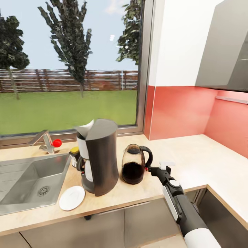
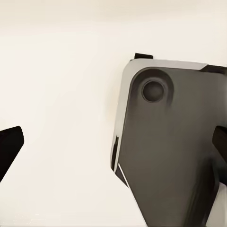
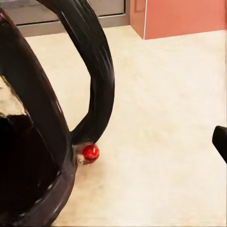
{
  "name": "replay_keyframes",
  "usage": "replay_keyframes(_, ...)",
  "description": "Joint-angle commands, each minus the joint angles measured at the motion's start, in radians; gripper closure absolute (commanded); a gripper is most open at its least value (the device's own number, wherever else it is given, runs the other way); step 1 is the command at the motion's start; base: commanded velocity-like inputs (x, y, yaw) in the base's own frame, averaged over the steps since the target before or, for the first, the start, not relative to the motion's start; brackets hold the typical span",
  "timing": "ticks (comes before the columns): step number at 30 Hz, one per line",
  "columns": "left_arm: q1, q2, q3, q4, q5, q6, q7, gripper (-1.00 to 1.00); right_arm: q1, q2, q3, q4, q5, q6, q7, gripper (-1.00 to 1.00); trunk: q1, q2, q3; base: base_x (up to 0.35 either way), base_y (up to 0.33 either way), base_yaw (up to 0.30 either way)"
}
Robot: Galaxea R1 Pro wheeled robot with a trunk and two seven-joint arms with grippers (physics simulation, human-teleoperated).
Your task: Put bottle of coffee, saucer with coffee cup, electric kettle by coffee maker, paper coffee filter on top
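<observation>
While the electric kettle point(image 1: 134, 168) stands on the countertop point(image 1: 193, 155) just beside the coffee maker point(image 1: 100, 156), the right gripper point(image 1: 151, 168) hovers at its handle.

By my judgement the kettle step is in hand, either just set down or being nudged closer. In the right wrist view the handle point(image 3: 97, 71) is near but nothing clamps it, and whether those fingers are spread I cannot tell. The paper filter point(image 1: 85, 129) sits atop the maker, the saucer point(image 1: 71, 197) lies in front, and a bottle point(image 1: 74, 155) stands behind. The left gripper point(image 2: 113, 142) is parted, holding nothing. Next comes backing clear without tipping the kettle, then finding the cup.
</observation>
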Motion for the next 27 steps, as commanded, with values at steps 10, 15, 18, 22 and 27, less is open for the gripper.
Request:
replay_keyframes(10, 0.0, 0.0, 0.009, 0.0, 0.004, -0.005, 0.0, -1.0, -0.001, 0.0, 0.002, -0.004, -0.004, 0.005, -0.006, -1.0, 0.0, -0.002, -0.002, -0.336, -0.021, 0.0)
replay_keyframes(15, 0.0, 0.001, 0.009, 0.0, 0.004, -0.006, 0.0, -1.0, -0.001, 0.0, 0.002, -0.004, -0.004, 0.005, -0.006, -1.0, 0.0, -0.002, -0.002, -0.335, -0.122, 0.0)
replay_keyframes(18, 0.0, 0.001, 0.009, 0.0, 0.004, -0.006, 0.001, -1.0, -0.001, 0.0, 0.002, -0.006, -0.005, 0.005, -0.005, -1.0, 0.0, -0.002, -0.002, -0.323, -0.152, 0.0)
replay_keyframes(22, -0.001, 0.003, 0.01, 0.0, 0.005, -0.006, 0.001, -1.0, -0.001, 0.0, 0.002, -0.01, -0.006, 0.005, -0.003, -1.0, 0.0, -0.002, -0.002, -0.313, -0.167, 0.0)
replay_keyframes(27, -0.001, 0.002, 0.011, -0.001, 0.005, -0.006, 0.001, -1.0, -0.001, 0.0, 0.007, -0.014, -0.007, 0.005, 0.002, -1.0, 0.0, -0.002, -0.002, -0.311, -0.168, 0.0)
